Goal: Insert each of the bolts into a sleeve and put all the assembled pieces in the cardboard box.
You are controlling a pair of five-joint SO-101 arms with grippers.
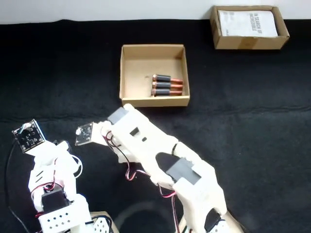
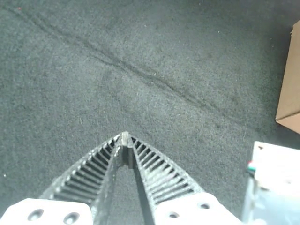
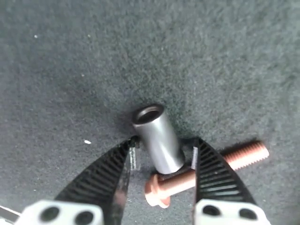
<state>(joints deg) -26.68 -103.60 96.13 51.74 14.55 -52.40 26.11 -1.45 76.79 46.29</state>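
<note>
A grey sleeve (image 3: 157,138) lies on the black mat between the fingers of my right gripper (image 3: 164,142), which stands open around it. A copper bolt (image 3: 206,169) lies beside and partly under the sleeve's near end, its shank passing under one fingertip (image 3: 211,171). My left gripper (image 2: 124,138) is shut on nothing, low over bare mat. In the high view the right arm (image 1: 146,143) stretches toward the cardboard box (image 1: 127,73), which holds three assembled pieces (image 1: 167,85). The left arm (image 1: 48,162) stands at the left.
A second cardboard box (image 1: 250,41) with a white paper inside sits at the back right. The box corner (image 2: 290,93) and a white part of the other arm (image 2: 274,180) show in the left wrist view. Black mat covers the table.
</note>
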